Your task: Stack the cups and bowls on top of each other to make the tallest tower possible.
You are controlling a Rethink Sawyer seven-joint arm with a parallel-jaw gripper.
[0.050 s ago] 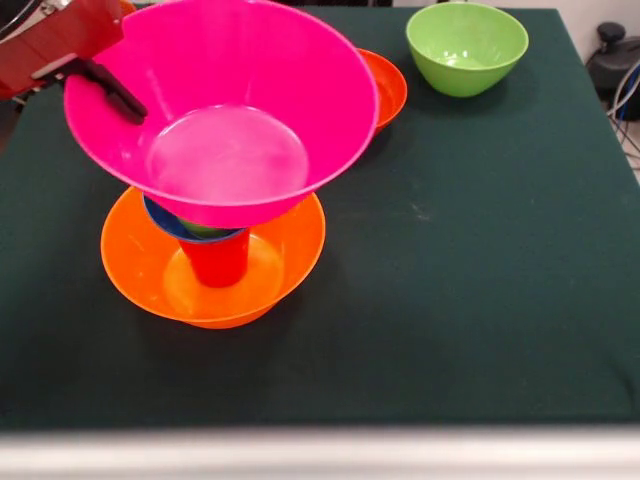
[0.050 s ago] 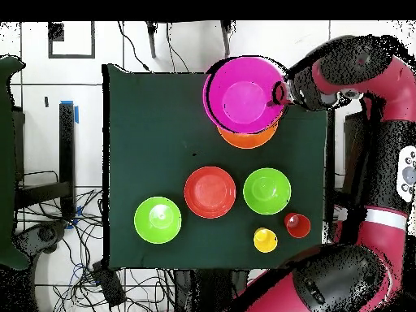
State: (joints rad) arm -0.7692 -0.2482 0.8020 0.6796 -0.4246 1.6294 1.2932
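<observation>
My gripper (image 1: 118, 100) (image 2: 281, 93) is shut on the left rim of the large pink bowl (image 1: 230, 110) (image 2: 244, 96), with one black finger inside the bowl. The pink bowl is tilted and sits directly over the tower. That tower is a red cup (image 1: 216, 262) standing in the large orange bowl (image 1: 135, 262) (image 2: 248, 140), topped by a small blue bowl (image 1: 168, 222) and a sliver of light green cup (image 1: 207, 231). The pink bowl's underside meets the tower's top; whether it rests there I cannot tell.
A red-orange bowl (image 1: 388, 88) (image 2: 210, 192) sits behind the pink one, and a light green bowl (image 1: 467, 47) (image 2: 158, 219) stands at the far right. Overhead also shows a second green bowl (image 2: 266, 190), a yellow cup (image 2: 265, 240) and a red cup (image 2: 297, 225).
</observation>
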